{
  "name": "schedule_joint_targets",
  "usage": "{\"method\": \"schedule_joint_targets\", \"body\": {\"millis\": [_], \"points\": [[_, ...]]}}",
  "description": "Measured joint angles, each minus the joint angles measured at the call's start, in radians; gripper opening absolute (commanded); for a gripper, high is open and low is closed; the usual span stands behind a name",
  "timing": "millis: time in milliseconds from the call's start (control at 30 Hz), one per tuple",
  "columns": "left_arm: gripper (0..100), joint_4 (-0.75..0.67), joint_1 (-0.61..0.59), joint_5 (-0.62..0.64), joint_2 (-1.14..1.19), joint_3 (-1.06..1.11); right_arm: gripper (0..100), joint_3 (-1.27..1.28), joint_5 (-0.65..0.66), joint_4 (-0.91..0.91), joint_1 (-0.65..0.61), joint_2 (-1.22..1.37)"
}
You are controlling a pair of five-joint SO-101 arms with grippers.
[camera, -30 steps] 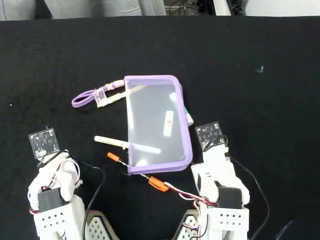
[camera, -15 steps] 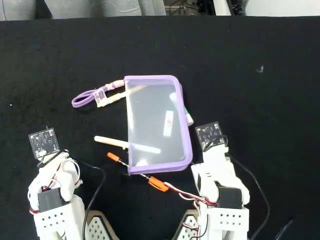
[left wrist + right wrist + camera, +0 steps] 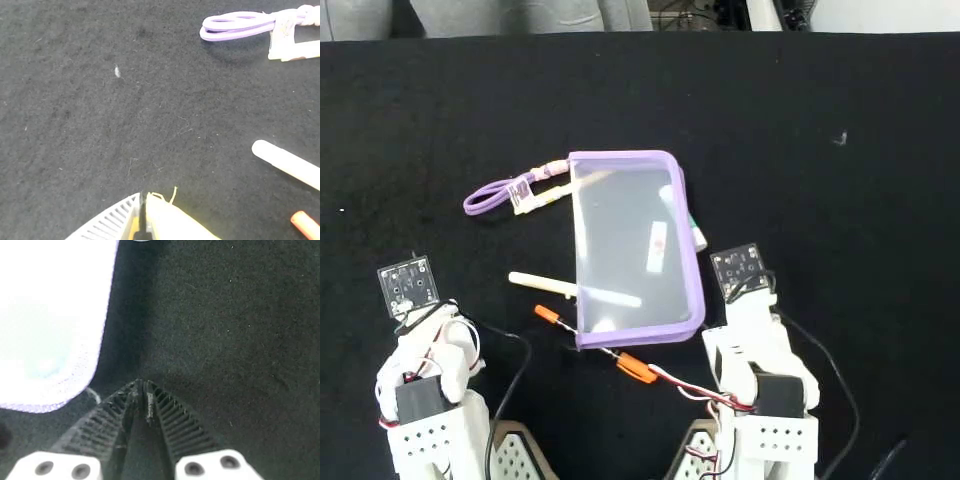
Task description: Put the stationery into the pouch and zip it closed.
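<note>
The pouch (image 3: 635,250) lies flat in the middle of the black counter (image 3: 840,200), a clear sleeve edged in purple, with its purple wrist strap (image 3: 500,195) trailing off one far corner. The stationery lies around it, not yet packed: a cream pen (image 3: 542,284) lies across the pouch's edge on the left arm's side, an orange pen (image 3: 548,316) runs slantwise at the near corner with its middle hidden by the pouch, and a green-tipped marker (image 3: 696,232) pokes out along the opposite edge. A small white piece (image 3: 657,247) shows through the clear wall; we cannot tell whether it lies inside or beneath. The left gripper (image 3: 143,210) hangs low over bare counter with its jaws pressed together, the cream pen and strap ahead of it. The right gripper (image 3: 141,390) sits just beside the pouch's near corner, jaws likewise closed on nothing. We judge the pens light, stiff and smooth, apt to roll, so we would pinch each across its barrel near the middle. The pouch looks thin, limp and slick; we expect it to slide or buckle unless one gripper pins the purple hem while the other feeds pens in. Where the zip pull sits we cannot make out.
</note>
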Motion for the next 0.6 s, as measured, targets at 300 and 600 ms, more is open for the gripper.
{"method": "schedule_joint_targets", "body": {"millis": [300, 600], "points": [[3, 0.0, 0.0, 0.0, 0.0, 0.0, 12.5, 0.0, 0.046, -0.27, 0.0, 0.0], [3, 0.0, 0.0, 0.0, 0.0, 0.0, 25.7, -0.207, -0.006, -0.361, 0.0, 0.0]]}}
